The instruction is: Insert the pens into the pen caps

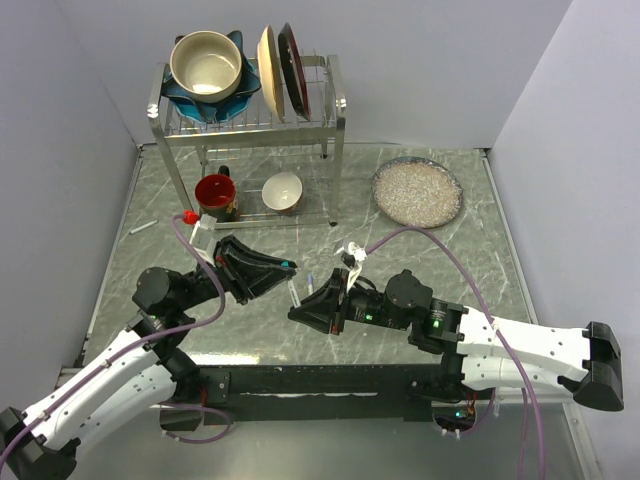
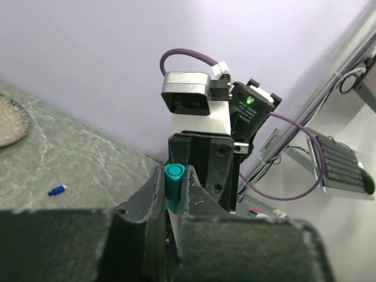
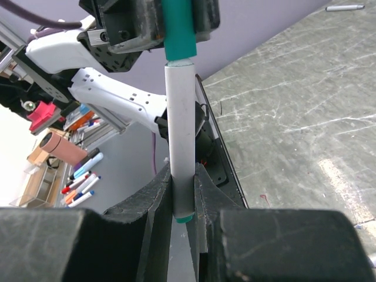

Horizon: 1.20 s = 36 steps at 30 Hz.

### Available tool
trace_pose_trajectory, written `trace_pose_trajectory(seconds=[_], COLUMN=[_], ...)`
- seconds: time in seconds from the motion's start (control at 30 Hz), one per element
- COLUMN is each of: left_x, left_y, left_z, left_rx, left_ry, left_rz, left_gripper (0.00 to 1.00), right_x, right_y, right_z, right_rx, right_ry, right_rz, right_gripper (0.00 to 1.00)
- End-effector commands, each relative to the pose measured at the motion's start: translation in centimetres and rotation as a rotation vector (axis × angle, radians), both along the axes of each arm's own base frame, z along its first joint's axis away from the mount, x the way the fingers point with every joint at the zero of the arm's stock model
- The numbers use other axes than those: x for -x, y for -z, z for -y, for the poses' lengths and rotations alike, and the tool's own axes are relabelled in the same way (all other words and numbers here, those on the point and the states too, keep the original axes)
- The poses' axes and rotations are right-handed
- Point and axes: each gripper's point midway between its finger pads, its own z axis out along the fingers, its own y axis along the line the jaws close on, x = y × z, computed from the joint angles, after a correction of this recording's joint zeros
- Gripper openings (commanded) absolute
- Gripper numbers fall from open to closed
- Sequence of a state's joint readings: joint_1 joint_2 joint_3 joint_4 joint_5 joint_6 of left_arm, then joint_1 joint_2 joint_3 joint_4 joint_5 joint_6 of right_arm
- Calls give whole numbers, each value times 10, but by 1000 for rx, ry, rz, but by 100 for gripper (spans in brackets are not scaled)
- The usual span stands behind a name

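A white-barrelled pen (image 3: 181,135) with a teal end stands between my two grippers above the table's middle. My right gripper (image 3: 183,182) is shut on its lower barrel. A teal pen cap (image 3: 178,29) sits on the pen's other end, and my left gripper (image 2: 174,188) is shut on that cap (image 2: 174,181). From above, the left gripper (image 1: 280,267) and right gripper (image 1: 300,308) face each other with the pen (image 1: 294,291) bridging them. A small blue cap (image 2: 57,190) lies on the table. Another white pen (image 1: 143,228) lies at the far left.
A metal dish rack (image 1: 335,100) with bowls and plates stands at the back. Under it are a red mug (image 1: 215,193) and a white bowl (image 1: 283,190). A plate of rice (image 1: 417,192) sits at the back right.
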<state>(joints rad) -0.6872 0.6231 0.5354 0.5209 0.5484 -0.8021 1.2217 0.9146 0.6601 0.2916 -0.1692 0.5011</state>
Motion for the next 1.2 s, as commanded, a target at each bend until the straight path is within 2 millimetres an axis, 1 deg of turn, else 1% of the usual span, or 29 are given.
trace_pose_trajectory(seconds=[0.0,0.03,0.1,0.13,0.2,0.23,0.27,0.3,0.33,0.37,0.4,0.47,0.5,0.53,0.57,0.63,0.67,0.73,0.77,0.8,0.83,0.87,0.93,0.97,1.03,1.07,1.1,1.17], left_x=[16,19,23,23,23,23,24,25,28,28,28,31,30,29,30,31,30,28,28,26,27,26,27,27,28,26,26,28], left_y=[-10,-6,0,10,16,22,24,25,29,32,34,42,52,57,53,55,52,54,55,60,56,58,57,56,55,60,60,64], left_z=[1,1,1,2,2,3,3,3,4,5,5,6,8,7,3,-1,-4,-4,-3,-2,-3,-2,-2,-2,-2,0,0,-1], left_rx=[38,54,67,67,66,58,59,61,54,52,47,27,-1,-9,4,10,21,19,23,24,50,58,84,91,92,73,69,55], left_ry=[86,109,142,151,152,155,160,170,189,195,196,205,201,190,172,155,135,127,131,125,130,138,148,147,144,138,135,133], left_rz=[21,-1,-18,-48,-58,-68,-69,-69,-80,-86,-94,-101,-136,-147,-135,-140,-136,-144,-145,-160,-158,-168,-170,-162,-143,-163,-158,-157], left_gripper=[1,1,1,1,1,1,1,1,1,1,1,1,1,1,1,1,1,1,1,1,1,1,1,1,1,1,1,1], right_x=[-5,-9,-22,-25,-30,-31,-33,-39,-45,-49,-51,-62,-63,-64,-70,-73,-73,-73,-68,-66,-67,-65,-66,-66,-69,-69,-71,-73], right_y=[-23,-27,-34,-42,-53,-65,-71,-75,-83,-86,-91,-103,-106,-110,-116,-125,-130,-137,-142,-144,-146,-148,-142,-142,-136,-137,-136,-141], right_z=[2,3,8,11,15,17,18,21,23,25,27,32,32,32,35,33,33,27,25,23,18,16,8,6,2,2,3,7], right_rx=[-81,-93,-107,-124,-147,-169,-178,-181,-191,-193,-208,-252,-263,-274,-298,-315,-324,-336,-349,-352,-350,-360,-351,-361,-357,-367,-368,-377], right_ry=[41,62,139,161,178,183,189,222,246,260,265,286,271,260,272,260,244,210,168,156,142,124,104,98,97,98,110,126], right_rz=[22,25,27,38,69,77,94,97,106,112,115,103,104,104,105,115,123,128,138,141,144,138,119,109,92,89,85,100], right_gripper=[0,0,0,0,0,0,0,0,0,0,0,0,0,0,0,0,0,0,0,0,0,0,0,0,0,0,0,0])
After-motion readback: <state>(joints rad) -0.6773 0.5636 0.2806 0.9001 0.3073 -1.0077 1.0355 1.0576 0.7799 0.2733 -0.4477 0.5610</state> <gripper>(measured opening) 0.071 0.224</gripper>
